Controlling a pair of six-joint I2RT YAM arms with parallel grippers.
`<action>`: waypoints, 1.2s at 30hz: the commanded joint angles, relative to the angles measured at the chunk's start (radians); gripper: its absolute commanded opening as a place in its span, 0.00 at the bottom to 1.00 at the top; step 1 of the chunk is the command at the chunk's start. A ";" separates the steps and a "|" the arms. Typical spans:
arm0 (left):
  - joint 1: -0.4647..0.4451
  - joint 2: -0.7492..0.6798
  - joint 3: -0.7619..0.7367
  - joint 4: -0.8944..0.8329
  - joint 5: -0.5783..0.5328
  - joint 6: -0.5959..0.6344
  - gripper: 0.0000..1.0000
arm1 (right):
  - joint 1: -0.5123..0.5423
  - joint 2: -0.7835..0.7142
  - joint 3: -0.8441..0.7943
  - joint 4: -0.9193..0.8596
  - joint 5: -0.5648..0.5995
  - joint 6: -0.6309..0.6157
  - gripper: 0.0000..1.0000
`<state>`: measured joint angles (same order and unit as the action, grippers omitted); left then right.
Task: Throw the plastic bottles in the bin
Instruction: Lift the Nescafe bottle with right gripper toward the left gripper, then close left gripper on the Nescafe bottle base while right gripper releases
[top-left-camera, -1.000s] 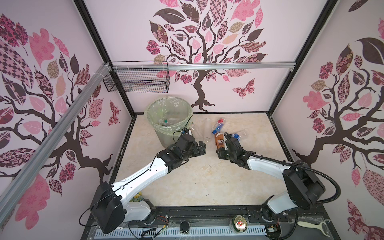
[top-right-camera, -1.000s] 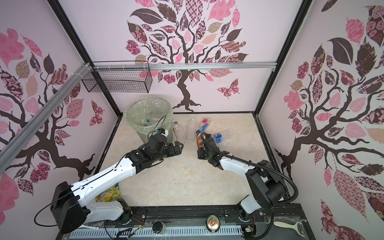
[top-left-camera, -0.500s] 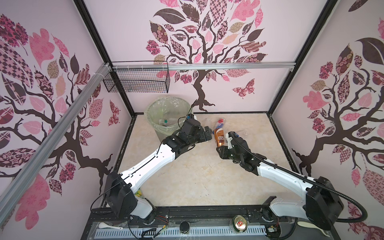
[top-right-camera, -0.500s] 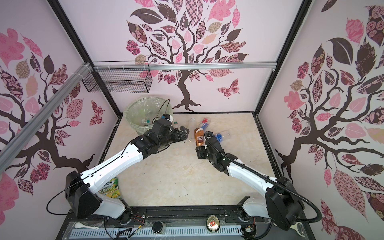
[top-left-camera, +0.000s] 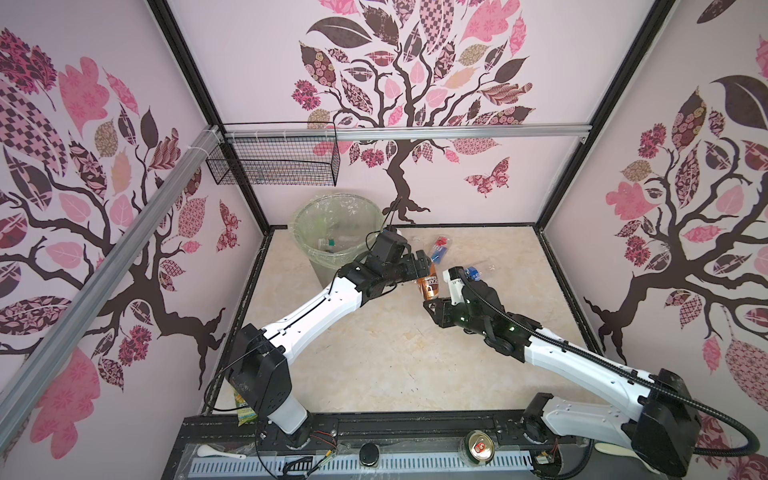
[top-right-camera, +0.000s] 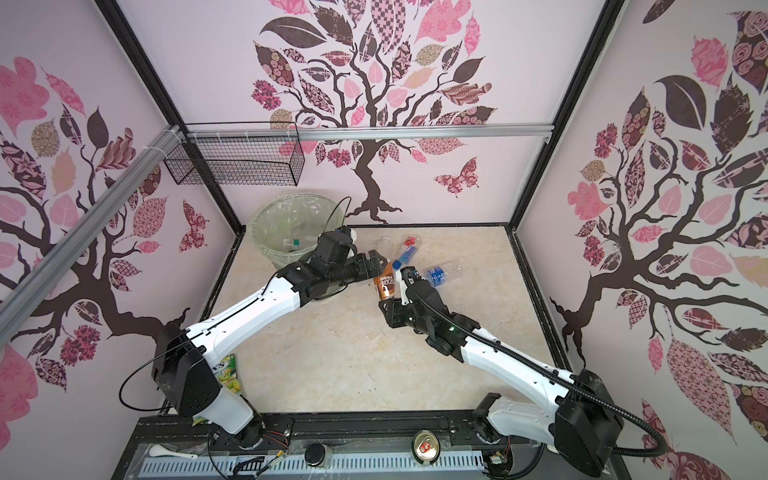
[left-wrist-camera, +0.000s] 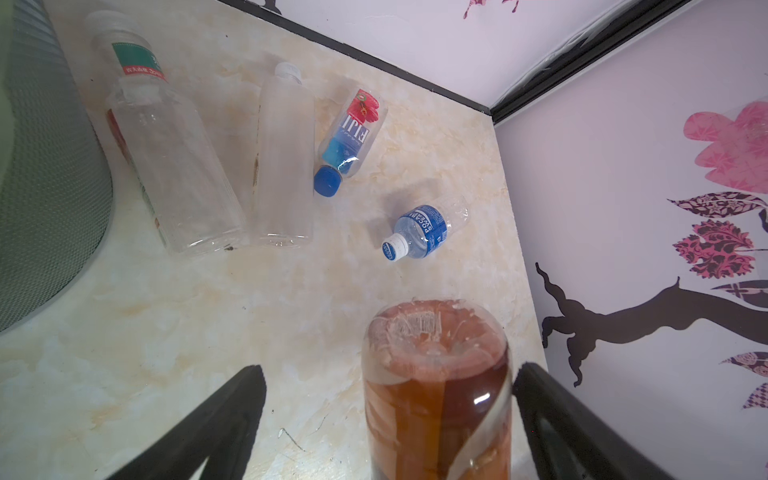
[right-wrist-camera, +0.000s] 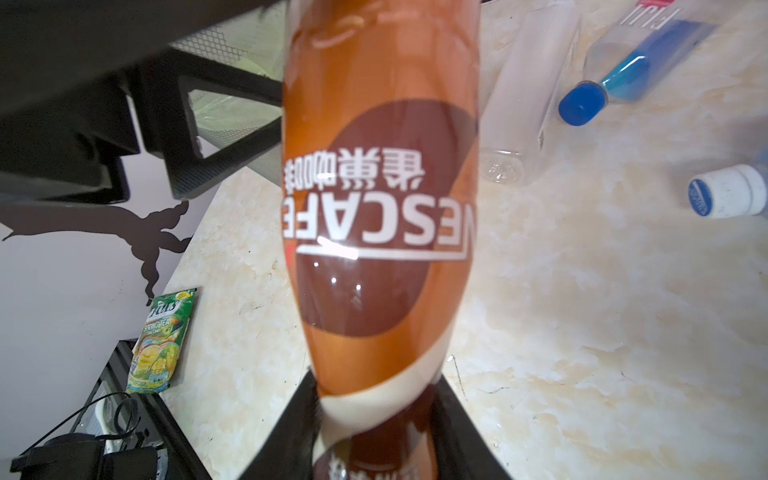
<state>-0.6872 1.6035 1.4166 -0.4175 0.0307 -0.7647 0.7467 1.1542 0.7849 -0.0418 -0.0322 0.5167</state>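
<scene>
While my right pincer (right-wrist-camera: 374, 424) clamps the brown coffee bottle (top-left-camera: 428, 286) by its neck near the bin (top-left-camera: 320, 270), my left pincer (left-wrist-camera: 386, 374), on the bin's side, gapes wide around its raised base.

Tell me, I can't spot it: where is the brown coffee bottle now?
In both top views the brown coffee bottle is mid-table, right of the bin, gripped at its neck by the right gripper, its base inside the open left gripper.
</scene>
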 joint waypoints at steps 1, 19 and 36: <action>0.001 0.003 0.042 0.031 0.024 -0.013 0.98 | 0.011 -0.034 0.053 0.003 -0.008 -0.009 0.31; 0.001 0.019 0.030 0.080 0.076 -0.025 0.79 | 0.013 -0.021 0.089 0.042 -0.025 -0.001 0.31; 0.014 -0.019 0.029 0.053 0.036 0.011 0.49 | 0.014 -0.045 0.067 0.038 -0.015 0.001 0.54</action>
<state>-0.6853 1.6108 1.4170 -0.3466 0.0895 -0.7853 0.7570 1.1522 0.8204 -0.0154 -0.0536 0.5167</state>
